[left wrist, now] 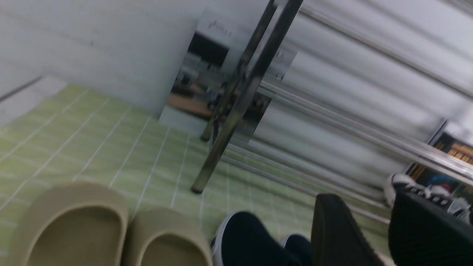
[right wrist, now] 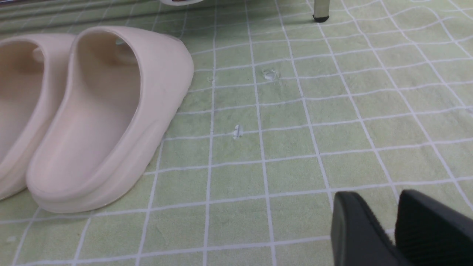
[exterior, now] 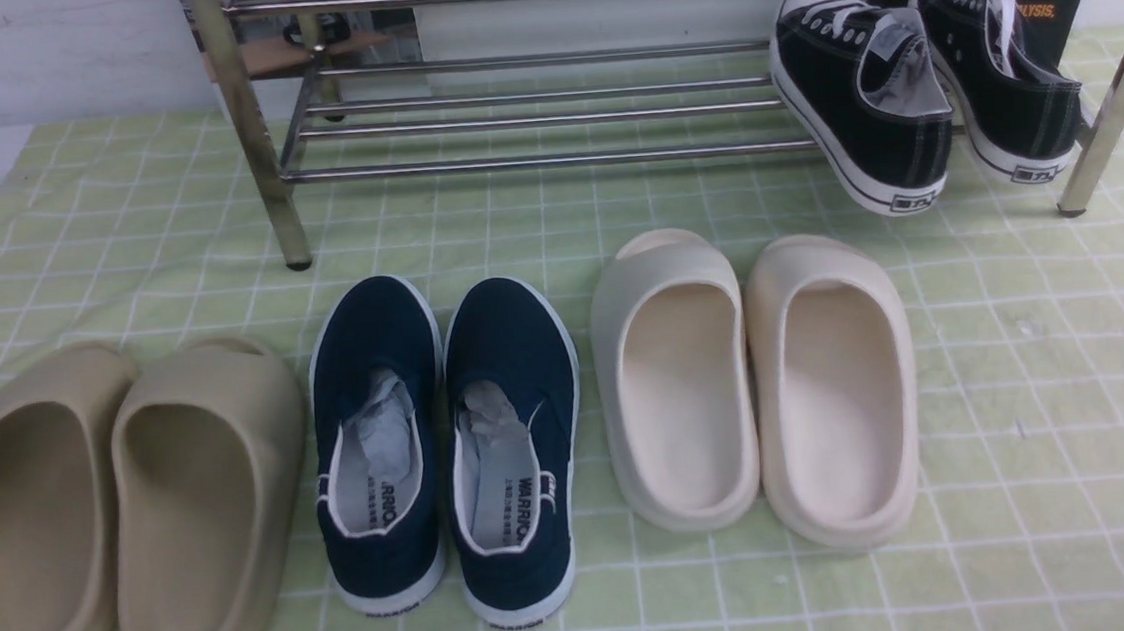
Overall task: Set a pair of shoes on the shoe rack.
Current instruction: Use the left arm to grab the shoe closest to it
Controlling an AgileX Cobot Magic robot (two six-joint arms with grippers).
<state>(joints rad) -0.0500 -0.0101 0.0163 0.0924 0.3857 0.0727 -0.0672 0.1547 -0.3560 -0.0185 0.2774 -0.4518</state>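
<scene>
**A:** While the left gripper [left wrist: 366, 207] and the right gripper [right wrist: 380, 199] both hang with jaws apart and empty, which step is it?

**B:** The reach, I think. The navy shoes [exterior: 509, 345] stand at lower centre of the front view, apart from the shoe rack [exterior: 527, 120] at upper centre. Next needs a grasp at each heel.

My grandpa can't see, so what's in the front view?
A pair of navy-blue canvas slip-on shoes sits on a green checked cloth, between tan foam slides on the left and cream foam slides on the right. Behind, a shiny chrome tube rack holds black lace-up sneakers at its right end.
</scene>
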